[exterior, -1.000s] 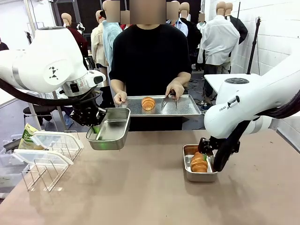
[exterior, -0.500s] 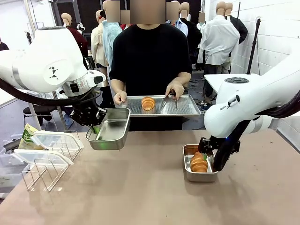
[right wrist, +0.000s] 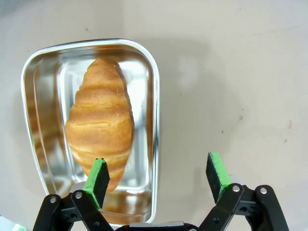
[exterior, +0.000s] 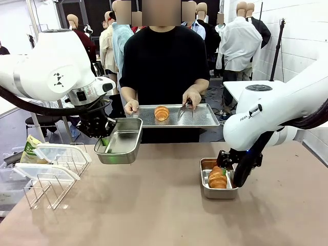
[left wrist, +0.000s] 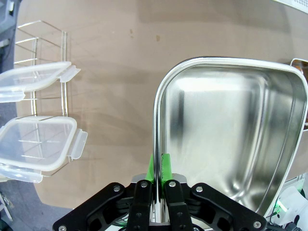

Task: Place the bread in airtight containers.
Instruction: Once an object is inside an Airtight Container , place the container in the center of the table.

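Note:
My left gripper (exterior: 105, 141) (left wrist: 156, 180) is shut on the left wall of an empty steel container (exterior: 120, 141) (left wrist: 231, 134), holding it above the table on the left. A second container (exterior: 217, 184) (right wrist: 45, 125) rests on the table at the right with one croissant (exterior: 218, 178) (right wrist: 100, 120) lying in it. My right gripper (exterior: 224, 171) (right wrist: 159, 175) stands open just above that container's right wall, holding nothing. Another croissant (exterior: 162, 113) lies on the flat perforated tray (exterior: 202, 118) that the person holds at the far side, tongs (exterior: 185, 107) in the other hand.
Two translucent lids (exterior: 60, 151) (left wrist: 36, 149) lie on wire racks (exterior: 48, 187) at the table's left edge, a green-printed bag (exterior: 31, 148) behind them. Bare tabletop lies between the two containers and toward the near edge.
The person's hand with the tongs has shifted slightly over the tray. Both arms and both containers stay where they were.

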Tool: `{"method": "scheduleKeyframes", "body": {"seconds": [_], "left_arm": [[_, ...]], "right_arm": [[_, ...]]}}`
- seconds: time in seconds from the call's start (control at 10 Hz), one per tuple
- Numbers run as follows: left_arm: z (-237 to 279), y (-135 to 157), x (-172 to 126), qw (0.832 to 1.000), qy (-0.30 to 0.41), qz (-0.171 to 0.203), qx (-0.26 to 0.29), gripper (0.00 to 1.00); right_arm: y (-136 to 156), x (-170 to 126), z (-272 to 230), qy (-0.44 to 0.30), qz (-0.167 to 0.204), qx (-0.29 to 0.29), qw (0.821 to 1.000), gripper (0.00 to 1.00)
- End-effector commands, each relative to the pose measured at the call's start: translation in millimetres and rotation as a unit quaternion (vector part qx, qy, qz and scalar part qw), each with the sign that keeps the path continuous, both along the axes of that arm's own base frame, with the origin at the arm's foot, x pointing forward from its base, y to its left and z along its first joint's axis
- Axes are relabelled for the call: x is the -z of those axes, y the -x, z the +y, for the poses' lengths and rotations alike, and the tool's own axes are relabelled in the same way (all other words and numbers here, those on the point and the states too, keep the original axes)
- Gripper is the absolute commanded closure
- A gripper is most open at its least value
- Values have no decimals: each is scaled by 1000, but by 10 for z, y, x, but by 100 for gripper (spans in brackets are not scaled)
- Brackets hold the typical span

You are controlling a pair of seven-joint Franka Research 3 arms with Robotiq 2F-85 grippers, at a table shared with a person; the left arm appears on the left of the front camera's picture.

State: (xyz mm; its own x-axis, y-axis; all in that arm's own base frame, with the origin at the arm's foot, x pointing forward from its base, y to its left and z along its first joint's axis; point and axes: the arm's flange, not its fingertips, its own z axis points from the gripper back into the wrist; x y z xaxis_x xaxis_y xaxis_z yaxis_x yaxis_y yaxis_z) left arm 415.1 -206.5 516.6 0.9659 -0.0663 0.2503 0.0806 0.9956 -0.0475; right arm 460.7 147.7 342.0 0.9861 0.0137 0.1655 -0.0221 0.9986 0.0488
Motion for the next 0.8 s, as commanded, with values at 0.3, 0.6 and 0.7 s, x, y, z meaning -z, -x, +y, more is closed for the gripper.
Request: {"method": "scheduleKeyframes", "body": {"seconds": [0.3, 0.6, 0.7], "left_arm": [[16, -5, -41, 1000, 3, -3, -1, 100], [16, -5, -41, 1000, 3, -3, -1, 100], [16, -5, -41, 1000, 3, -3, -1, 100]], "right_arm": [[648, -937, -126, 38, -84, 41, 995, 0], [944, -1528, -60, 21, -103, 33, 994, 0], [989, -1635, -55, 18, -107, 28, 994, 0]]}}
